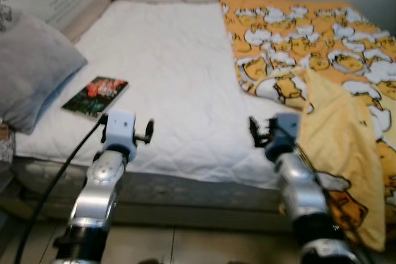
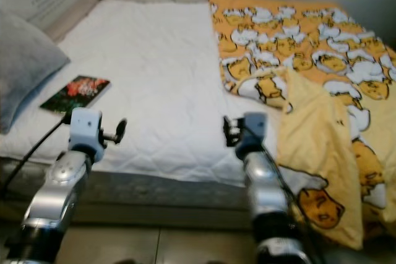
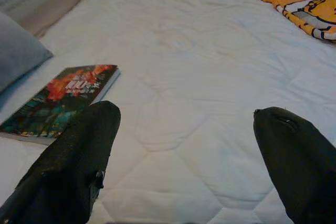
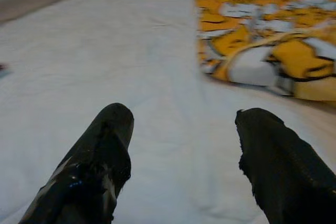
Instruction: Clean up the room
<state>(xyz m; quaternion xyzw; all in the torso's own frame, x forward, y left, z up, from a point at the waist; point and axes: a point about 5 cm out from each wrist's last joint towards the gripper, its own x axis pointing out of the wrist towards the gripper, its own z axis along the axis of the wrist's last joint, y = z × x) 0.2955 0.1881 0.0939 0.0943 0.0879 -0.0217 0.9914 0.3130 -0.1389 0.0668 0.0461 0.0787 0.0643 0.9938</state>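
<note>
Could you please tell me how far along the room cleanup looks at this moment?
Nothing looks done yet. The book lies on the white mattress beside the grey pillow, and the yellow blanket is bunched on the robot's right, partly hanging off the edge. Both the left claw and right claw are open and empty above the mattress. Everything remains.

Bare white mattress (image 1: 173, 78) ahead — book (image 1: 95, 96) left, yellow blanket (image 1: 309, 60) right.

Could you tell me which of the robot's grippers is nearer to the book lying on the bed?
Left. The left gripper hovers open just beside the book; the right gripper is open farther across the mattress, by the yellow blanket.
</note>
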